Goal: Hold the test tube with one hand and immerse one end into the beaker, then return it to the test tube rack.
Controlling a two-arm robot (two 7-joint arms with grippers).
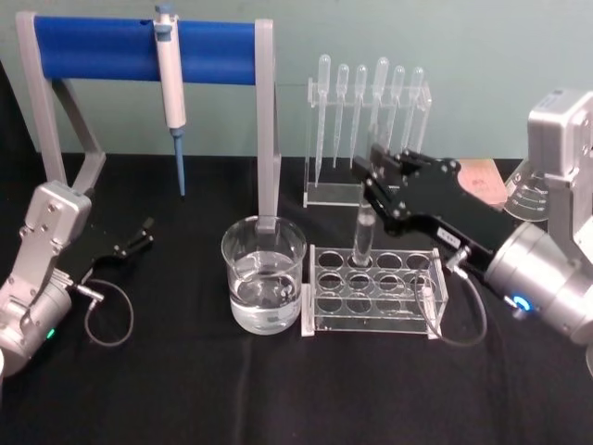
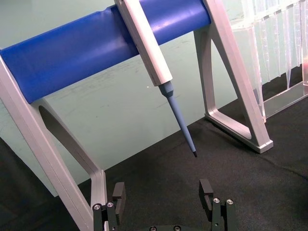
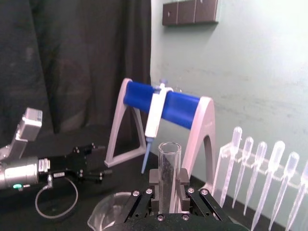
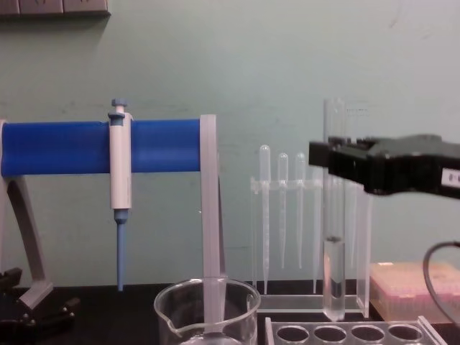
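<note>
Right end effector (image 1: 371, 182) grips the test tube (image 1: 363, 235) upright above the rack (image 1: 374, 289) — beaker (image 1: 264, 274) beside it — left end effector (image 1: 144, 233) rests open on the tabletop (image 1: 185, 389).

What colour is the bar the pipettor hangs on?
Blue bar, clearest in the head view.

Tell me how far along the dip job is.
Done: right gripper is shut on the test tube, its bottom just above the rack. In hand: lowering it in. Left: setting it in the rack, then letting go. Left gripper is parked, open.
</note>
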